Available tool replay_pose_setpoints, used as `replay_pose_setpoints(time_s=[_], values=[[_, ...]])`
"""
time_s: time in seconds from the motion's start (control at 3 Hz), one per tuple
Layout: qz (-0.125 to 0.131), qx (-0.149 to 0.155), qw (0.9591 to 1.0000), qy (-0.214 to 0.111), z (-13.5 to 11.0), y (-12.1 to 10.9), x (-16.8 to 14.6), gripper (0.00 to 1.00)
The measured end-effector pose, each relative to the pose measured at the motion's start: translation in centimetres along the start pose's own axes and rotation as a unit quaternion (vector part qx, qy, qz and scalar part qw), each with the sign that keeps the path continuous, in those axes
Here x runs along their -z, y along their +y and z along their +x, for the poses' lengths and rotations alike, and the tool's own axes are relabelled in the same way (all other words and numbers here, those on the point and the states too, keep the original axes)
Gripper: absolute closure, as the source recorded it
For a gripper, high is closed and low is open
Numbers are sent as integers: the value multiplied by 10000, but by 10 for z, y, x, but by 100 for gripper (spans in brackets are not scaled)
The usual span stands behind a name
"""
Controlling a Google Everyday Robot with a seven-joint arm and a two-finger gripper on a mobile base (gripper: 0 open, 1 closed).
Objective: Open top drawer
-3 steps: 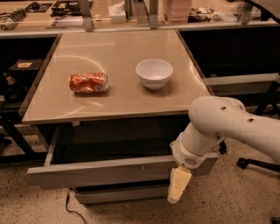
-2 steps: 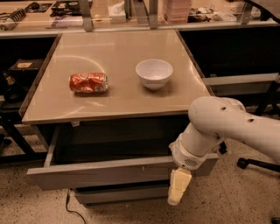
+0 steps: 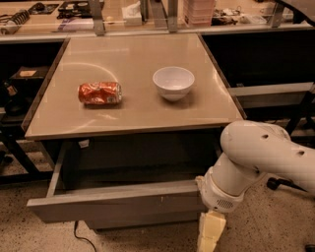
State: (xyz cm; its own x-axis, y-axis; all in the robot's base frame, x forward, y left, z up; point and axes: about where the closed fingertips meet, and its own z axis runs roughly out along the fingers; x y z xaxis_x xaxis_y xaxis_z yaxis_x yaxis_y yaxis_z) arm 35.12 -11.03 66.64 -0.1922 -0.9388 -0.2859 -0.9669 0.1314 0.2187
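The top drawer (image 3: 118, 203) is a wide grey handle-less drawer under the tan tabletop. It stands pulled out toward me, its dark shallow tray (image 3: 133, 167) showing. My gripper (image 3: 210, 236) hangs at the bottom of the view, just in front of the drawer front's right end, below the white arm (image 3: 256, 157). Its white housing shows above the pale yellow part (image 3: 211, 230).
On the tan tabletop (image 3: 138, 113) lie a crushed red can (image 3: 99, 93) and a white bowl (image 3: 173, 82). A shelf with clutter runs along the back (image 3: 147, 15). Dark shelving (image 3: 19, 83) stands at left. A cable (image 3: 81, 236) lies on the speckled floor.
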Motion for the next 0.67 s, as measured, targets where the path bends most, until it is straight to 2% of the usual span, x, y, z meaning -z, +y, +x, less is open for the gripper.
replay_pose_setpoints(time_s=[0.67], values=[[-230, -171, 9996, -85, 16, 40, 3, 0]])
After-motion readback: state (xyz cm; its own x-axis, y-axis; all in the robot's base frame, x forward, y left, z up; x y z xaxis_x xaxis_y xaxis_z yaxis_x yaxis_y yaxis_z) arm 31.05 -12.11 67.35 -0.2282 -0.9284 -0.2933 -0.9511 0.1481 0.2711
